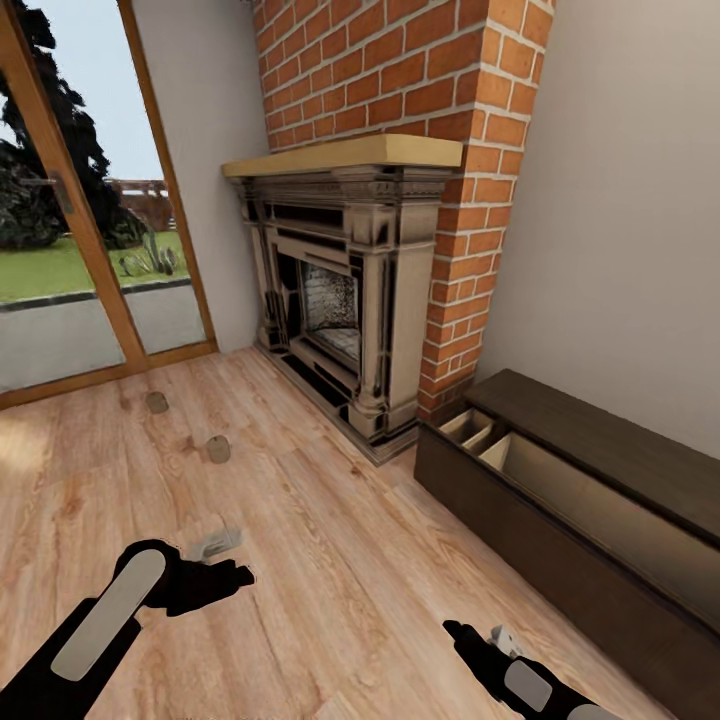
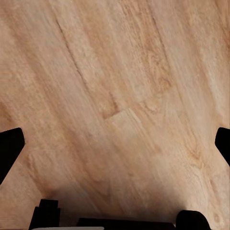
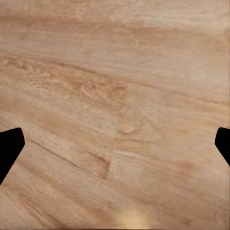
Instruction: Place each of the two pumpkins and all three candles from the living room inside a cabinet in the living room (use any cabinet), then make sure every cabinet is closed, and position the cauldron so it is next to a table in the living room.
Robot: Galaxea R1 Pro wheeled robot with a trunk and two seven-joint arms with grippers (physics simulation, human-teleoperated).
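You face the red brick fireplace (image 1: 400,90) with its pale wooden mantel and dark ornate surround, the wood-framed glass garden door (image 1: 70,250) to its left. On the light wood plank floor (image 1: 330,560) before you stand two short beige-tan cylindrical candles: one candle (image 1: 157,402) nearer the door, the second candle (image 1: 218,449) a little closer to you, well apart from each other. The pale grey piece just beyond your left black gripper (image 1: 235,578) is part of the gripper itself.

To your right, against the wall beside the fireplace, the long low dark-brown wooden cabinet (image 1: 600,440) has its pull-out compartment open, showing light wooden dividers inside.

Your left gripper's fingers (image 2: 9,148) are spread wide over bare floor, nothing between them. Your right black gripper (image 1: 468,637) sits low near the cabinet front; its fingers (image 3: 10,146) are likewise spread wide above bare planks, holding nothing.
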